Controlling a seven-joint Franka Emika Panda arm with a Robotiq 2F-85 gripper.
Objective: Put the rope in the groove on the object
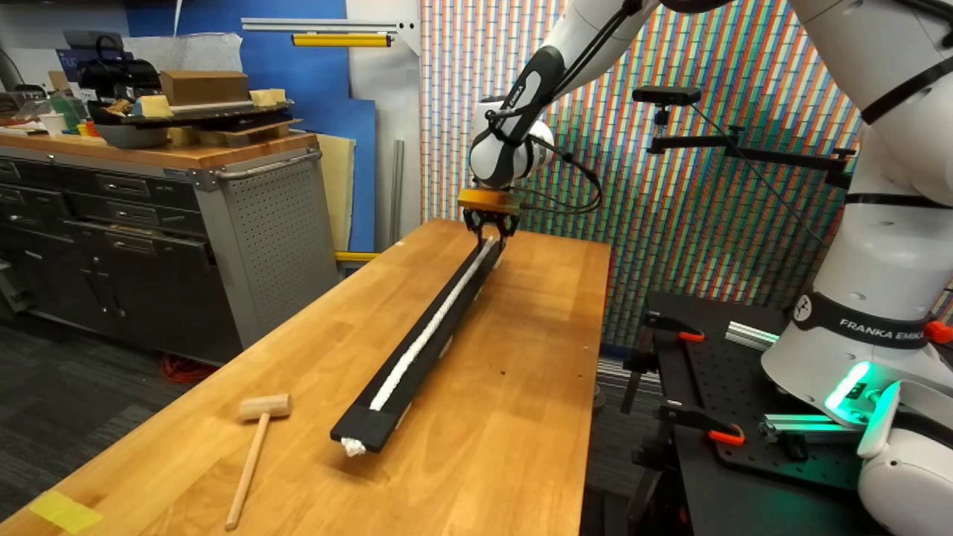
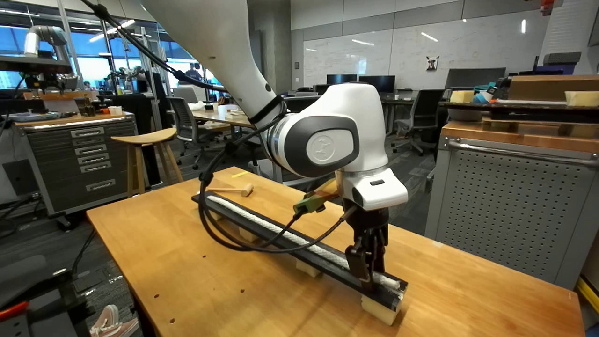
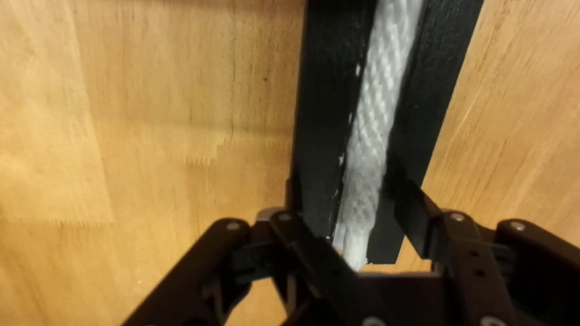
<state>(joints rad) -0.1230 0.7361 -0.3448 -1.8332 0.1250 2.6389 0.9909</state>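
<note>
The gripper (image 3: 351, 190) is open with fingers (image 3: 419, 219) spread, the rope (image 3: 374, 122) framed between them near its end; contact cannot be judged. The rope is laid in the groove (image 3: 340, 199) of the black bar (image 3: 327, 115), which is supported above the table (image 2: 210, 281) on pale blocks (image 2: 379, 310). Beyond, a mallet (image 2: 246, 190) is seen.

White braided rope (image 1: 426, 335) runs along the groove (image 3: 408, 68) of the long black bar (image 3: 327, 104), one end frayed
</note>
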